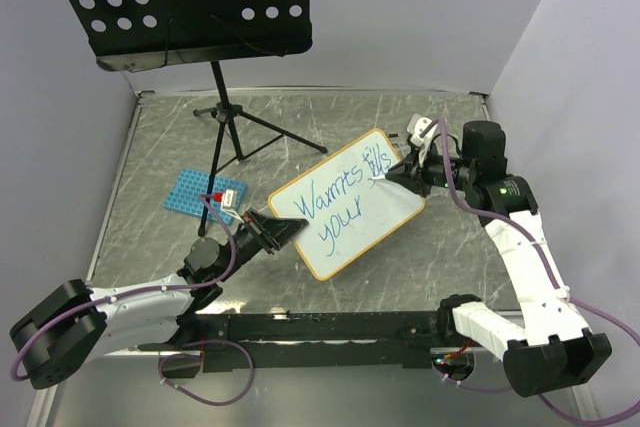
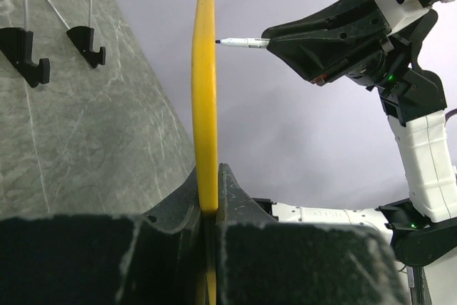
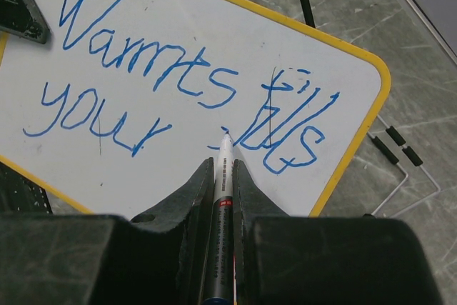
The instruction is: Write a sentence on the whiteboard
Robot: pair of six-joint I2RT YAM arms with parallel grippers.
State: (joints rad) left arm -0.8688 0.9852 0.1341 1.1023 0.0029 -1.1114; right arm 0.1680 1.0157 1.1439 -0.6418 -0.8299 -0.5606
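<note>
**Top view.** The whiteboard (image 1: pixel 350 202) sat slanted over mid-table, its left edge clamped in your left gripper (image 1: pixel 288 230). That arm lay low, reaching in from the near-left corner. Your right gripper (image 1: pixel 392 177), its arm arched in from the near right, met the board's upper-right part. It held a white marker.

**Left wrist.** The board showed edge-on, pinched between the jaws, its face hidden. A marker (image 2: pixel 243 42) touched it tip-first.

**Right wrist.** The fingers were closed on the marker. Its tip rested on the board beside "fills" of the sentence (image 3: pixel 178 94), right of "your". The board's left end was cut off.
</note>
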